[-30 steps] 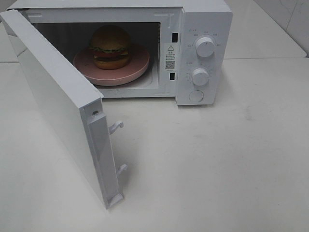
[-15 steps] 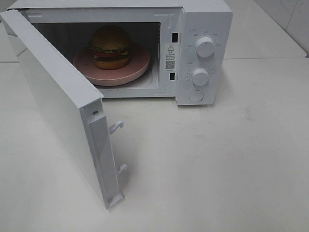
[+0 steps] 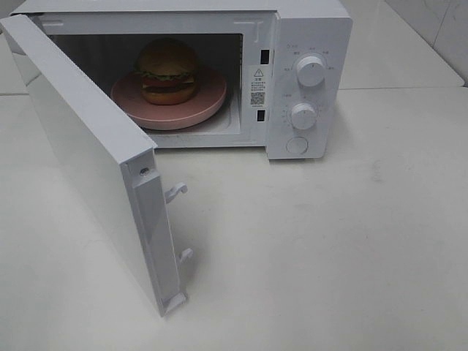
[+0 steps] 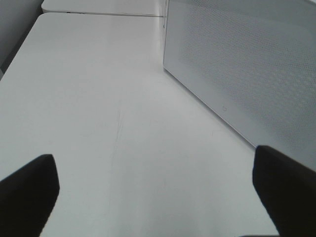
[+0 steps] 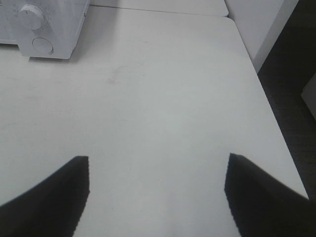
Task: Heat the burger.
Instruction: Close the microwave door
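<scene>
The burger [image 3: 167, 71], with a golden-brown bun, lettuce, tomato and a dark patty, sits on a round pink plate [image 3: 208, 102] inside the white microwave [image 3: 307, 29]. The microwave door [image 3: 80, 146] stands wide open, swung out to the front left. Neither gripper shows in the exterior high view. In the left wrist view my left gripper [image 4: 158, 197] is open and empty, over the table beside the outer face of the door [image 4: 247, 64]. In the right wrist view my right gripper [image 5: 158, 197] is open and empty, over the table well away from the microwave's control panel [image 5: 44, 24].
The microwave has two dials [image 3: 311, 71] and a round button [image 3: 296, 145] on its right panel. Two latch hooks [image 3: 175, 192] stick out from the door's free edge. The white table [image 3: 329, 241] ends at an edge on its right side [image 5: 266, 98].
</scene>
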